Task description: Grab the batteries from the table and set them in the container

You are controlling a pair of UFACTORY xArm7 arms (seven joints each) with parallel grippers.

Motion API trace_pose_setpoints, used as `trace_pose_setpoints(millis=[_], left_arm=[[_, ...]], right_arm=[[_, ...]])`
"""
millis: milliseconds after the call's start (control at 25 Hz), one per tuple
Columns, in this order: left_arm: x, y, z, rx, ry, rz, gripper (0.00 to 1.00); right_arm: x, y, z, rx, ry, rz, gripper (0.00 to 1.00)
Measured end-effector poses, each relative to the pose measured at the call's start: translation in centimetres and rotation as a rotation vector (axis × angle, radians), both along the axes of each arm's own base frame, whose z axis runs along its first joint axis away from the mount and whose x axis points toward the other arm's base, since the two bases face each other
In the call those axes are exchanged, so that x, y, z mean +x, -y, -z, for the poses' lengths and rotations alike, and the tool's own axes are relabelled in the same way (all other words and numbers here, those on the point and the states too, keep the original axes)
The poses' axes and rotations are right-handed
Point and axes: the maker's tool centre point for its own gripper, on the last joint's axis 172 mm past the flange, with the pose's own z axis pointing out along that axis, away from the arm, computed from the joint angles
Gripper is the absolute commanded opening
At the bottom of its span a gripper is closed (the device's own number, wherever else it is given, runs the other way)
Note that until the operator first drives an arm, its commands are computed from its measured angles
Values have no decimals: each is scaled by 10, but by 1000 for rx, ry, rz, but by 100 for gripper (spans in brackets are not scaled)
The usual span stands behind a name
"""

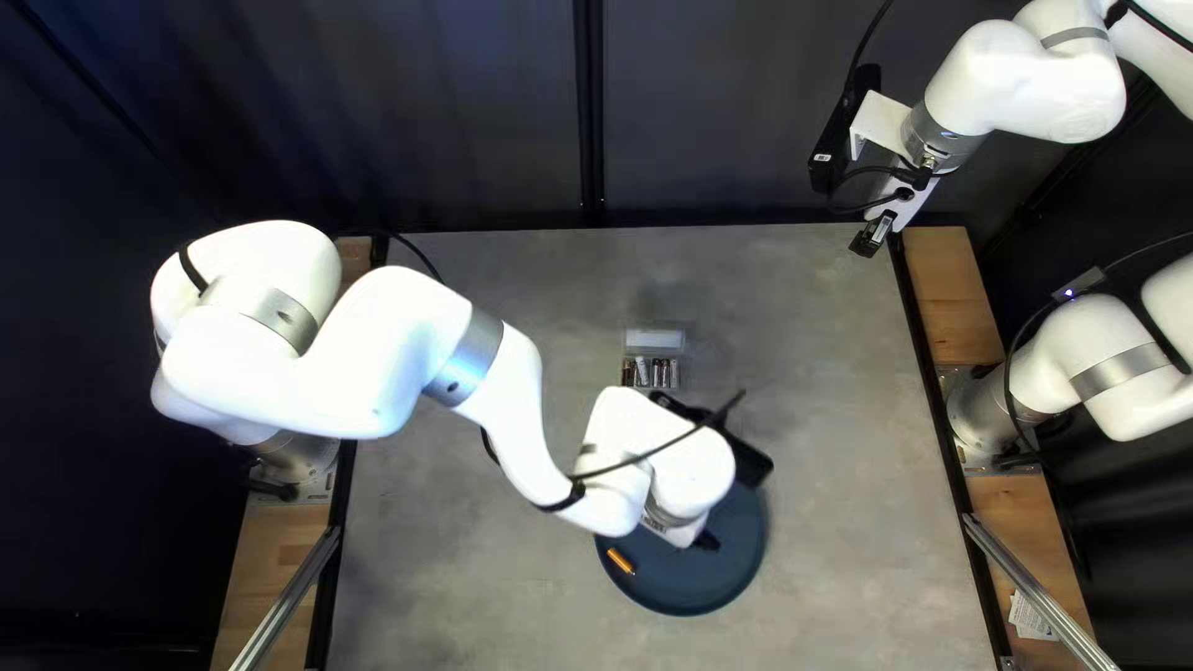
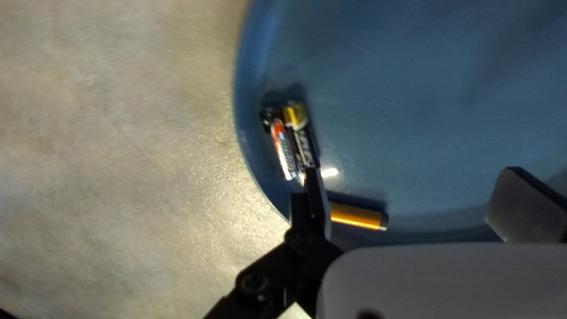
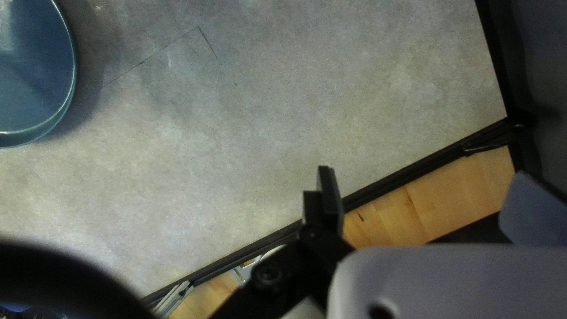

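Closest to the camera, the white left arm [image 1: 429, 342] bends across from the left and ends low over a round blue plate [image 1: 696, 590] near the middle of the desk [image 1: 858, 534]. Its left gripper [image 1: 701, 541] points down into that plate, jaws spread wide apart and clamped on nothing. From the wrist, an orange battery [image 2: 357, 217] shows in the gap between those jaws, lying on the plate near its rim. It's right up by one jaw, though I can't tell if they touch. Just ahead of that same jaw, a red-and-silver battery [image 2: 283, 150] and a black-and-gold battery [image 2: 302, 139] lie side by side, close to the rim.

Over on the far side of the plate sits a small open container [image 1: 655, 338], with a row of more batteries [image 1: 658, 372] in it.

Off at the far right, the right arm [image 1: 1019, 81] holds its right gripper [image 1: 873, 234] up above the desk's corner, well apart from the plate and container. Those jaws stand wide open too, with nothing gripped.
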Motion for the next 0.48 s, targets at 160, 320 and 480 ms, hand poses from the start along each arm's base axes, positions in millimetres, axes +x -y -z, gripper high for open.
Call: trace_pose_setpoints(millis=[160, 320, 480], left_arm=[[2, 9, -1, -56, -8, 116, 100], [-3, 11, 7, -78, 11, 133, 100], [-5, 20, 11, -60, 51, 92, 100]], right_arm=[[0, 0, 0, 0, 0, 0, 100], [0, 0, 0, 0, 0, 0, 100], [0, 0, 0, 0, 0, 0, 100]])
